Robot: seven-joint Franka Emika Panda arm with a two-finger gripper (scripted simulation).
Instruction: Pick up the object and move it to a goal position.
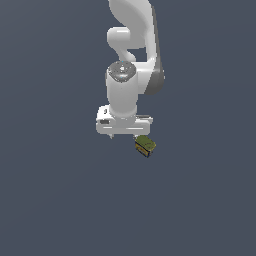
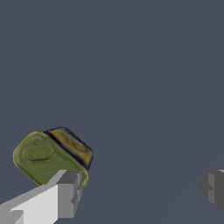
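On the exterior view's left there is only bare dark surface. In the middle the white arm hangs with its gripper (image 1: 124, 134) low over that surface, and just to the exterior view's right of it lies the object (image 1: 145, 145). In the wrist view the fingers (image 2: 65, 192) stand wide apart with nothing between them, the object (image 2: 50, 156) lying outside one finger. So the pick-up is not yet done; centring, grasping, lifting and carrying all seem left. No goal marker shows.
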